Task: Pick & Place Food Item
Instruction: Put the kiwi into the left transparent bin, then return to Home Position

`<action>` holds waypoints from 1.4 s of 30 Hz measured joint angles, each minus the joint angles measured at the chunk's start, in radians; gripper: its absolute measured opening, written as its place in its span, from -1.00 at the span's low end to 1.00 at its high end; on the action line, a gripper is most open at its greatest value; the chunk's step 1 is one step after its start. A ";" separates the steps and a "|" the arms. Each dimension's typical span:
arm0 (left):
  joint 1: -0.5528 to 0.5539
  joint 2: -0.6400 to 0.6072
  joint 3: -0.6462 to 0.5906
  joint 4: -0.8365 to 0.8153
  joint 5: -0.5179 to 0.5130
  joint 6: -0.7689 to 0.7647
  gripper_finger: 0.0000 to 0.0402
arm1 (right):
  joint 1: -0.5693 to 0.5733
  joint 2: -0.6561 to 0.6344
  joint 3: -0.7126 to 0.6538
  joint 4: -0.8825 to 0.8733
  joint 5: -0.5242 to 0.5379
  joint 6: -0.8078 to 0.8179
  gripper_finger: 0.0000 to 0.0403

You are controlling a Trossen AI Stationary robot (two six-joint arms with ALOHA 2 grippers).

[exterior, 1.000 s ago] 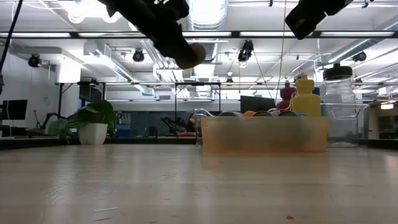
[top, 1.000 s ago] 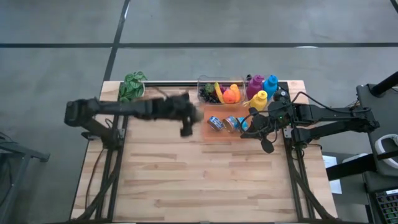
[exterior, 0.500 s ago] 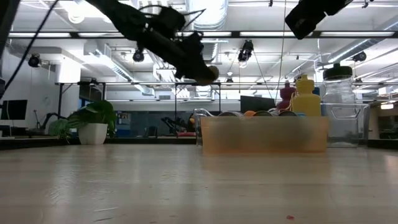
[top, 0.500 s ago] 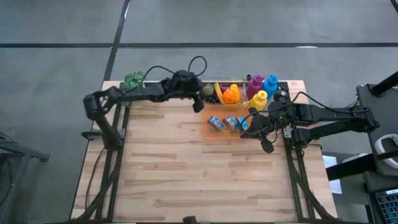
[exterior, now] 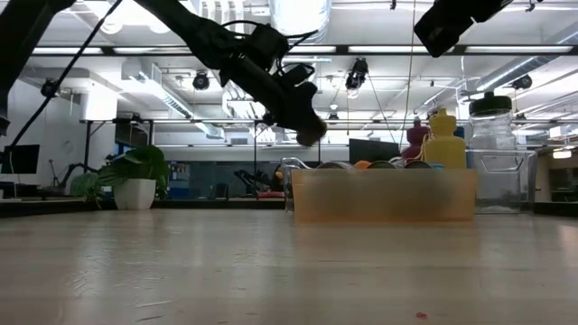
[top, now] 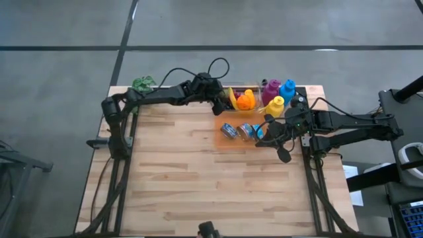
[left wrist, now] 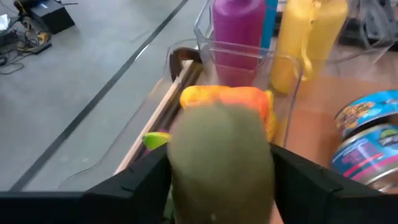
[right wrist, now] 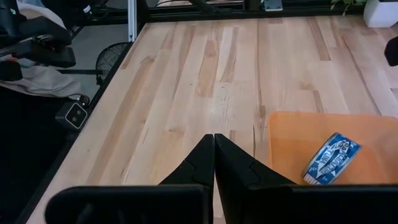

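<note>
Your left claw (left wrist: pixel 221 186) is opening around a rounded, dull olive-brown fruit (left wrist: pixel 222 163) with a matte, slightly fuzzy skin, most likely a kiwi; the two dark fingers are at its flanks. In the high view the left claw (top: pixel 218 104) sits at the near-left edge of the clear, thin-walled plastic bin (top: pixel 232 86) at the back of the wooden bench (top: pixel 198 178). In the low view the fruit (exterior: pixel 310 133) hangs above the level of the containers' rims.

The relation to mind: the bin's open mouth lies just ahead of and below the fruit. Straight beyond it sit a glossy orange toy fruit (left wrist: pixel 225 98) and a slip of yellow-green (left wrist: pixel 155 139). The fruit is nearly round, so its axis matters little; what matters is clearing the bin's near wall as you let go.

Past the bin stand smooth squeeze bottles, magenta (left wrist: pixel 239 28) and yellow (left wrist: pixel 309 34). Beside it, an orange translucent tray (top: pixel 243 139) holds blue-labelled metal tins (left wrist: pixel 368 138).

Your right claw (right wrist: pixel 214 157) waits with fingers together near the tray's right end, farther from the bin than the left.
</note>
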 joint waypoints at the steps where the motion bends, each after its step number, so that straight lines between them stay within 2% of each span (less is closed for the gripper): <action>1: 0.000 -0.001 0.000 0.001 0.001 -0.010 0.25 | 0.000 0.000 0.000 0.000 0.000 0.000 -0.96; 9: 0.000 -0.003 -0.005 -0.007 -0.006 -0.011 0.49 | 0.000 0.000 0.000 0.000 0.000 0.000 -0.96; 14: -0.001 -0.005 0.003 -0.008 -0.006 -0.002 0.51 | 0.000 0.000 0.000 0.000 0.000 0.000 -0.96; 18: -0.017 -0.040 0.010 -0.017 -0.006 0.018 0.28 | 0.000 0.000 0.000 0.000 0.000 0.000 -0.96; 21: -0.038 -0.106 0.010 -0.051 -0.006 0.018 -0.05 | 0.000 0.000 0.000 0.000 0.000 0.000 -0.96; 26: -0.076 -0.243 0.010 -0.230 -0.006 0.009 -0.67 | 0.000 0.001 0.000 0.000 0.000 0.000 -0.96; 29: -0.110 -0.326 0.007 -0.329 -0.006 0.003 -0.94 | 0.000 0.001 0.000 -0.001 0.000 0.000 -0.96; 35: -0.191 -0.522 -0.131 -0.318 -0.010 -0.023 -0.98 | 0.000 0.001 0.000 -0.002 0.000 0.000 -0.96; 42: -0.259 -0.797 -0.403 -0.172 -0.020 -0.084 -0.99 | 0.000 0.001 0.000 -0.001 0.000 0.000 -0.96</action>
